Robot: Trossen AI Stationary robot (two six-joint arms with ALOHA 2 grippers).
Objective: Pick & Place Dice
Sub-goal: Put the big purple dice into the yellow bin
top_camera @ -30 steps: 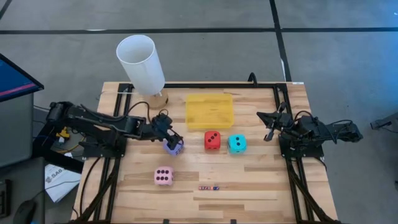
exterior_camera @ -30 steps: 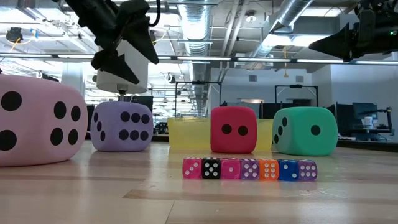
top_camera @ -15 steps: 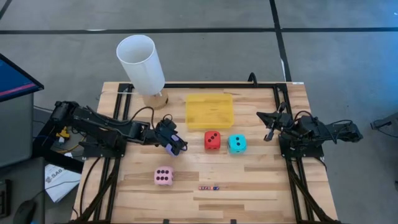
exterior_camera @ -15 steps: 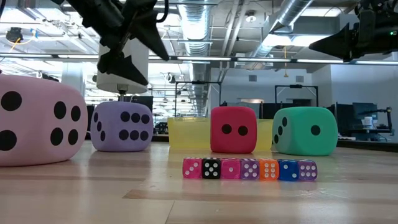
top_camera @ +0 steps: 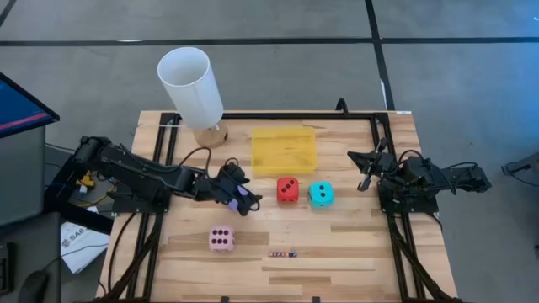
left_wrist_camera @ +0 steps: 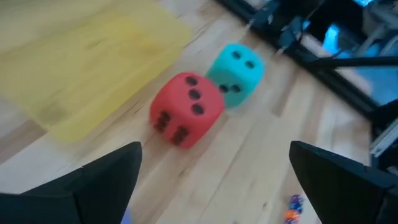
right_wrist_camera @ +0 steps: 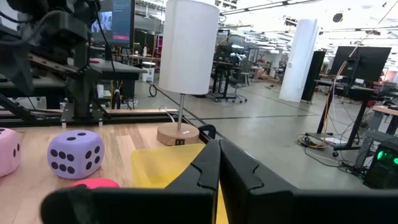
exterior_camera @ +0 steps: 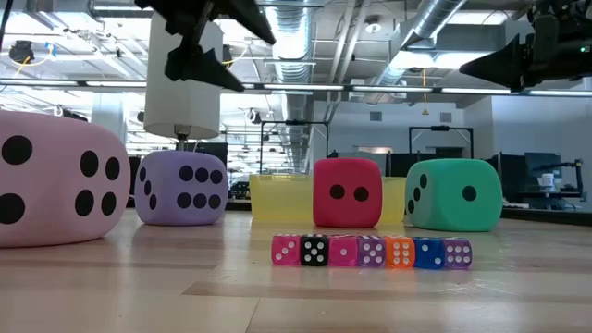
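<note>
Four soft dice rest on the wooden table: purple (exterior_camera: 180,188), red (top_camera: 287,189), cyan (top_camera: 320,194) and pink (top_camera: 221,240). In the high view the purple die (top_camera: 243,203) is mostly hidden under my left gripper (top_camera: 242,195). That gripper hangs open above it (exterior_camera: 242,57), clear of it and tilted down toward the red die (left_wrist_camera: 186,109) and the cyan die (left_wrist_camera: 235,74). My right gripper (top_camera: 364,172) waits shut and level above the table's right side, holding nothing (right_wrist_camera: 217,174).
A yellow tray (top_camera: 284,150) lies at the far middle of the table. A white-shaded lamp (top_camera: 192,88) stands on its wooden foot at the far left. A row of tiny dice (top_camera: 283,253) sits near the front edge. Open wood lies to the front right.
My left gripper has gone up and toward the table's right edge, from beside the purple die to above it, nearer the red die. It has stayed open. No die has moved.
</note>
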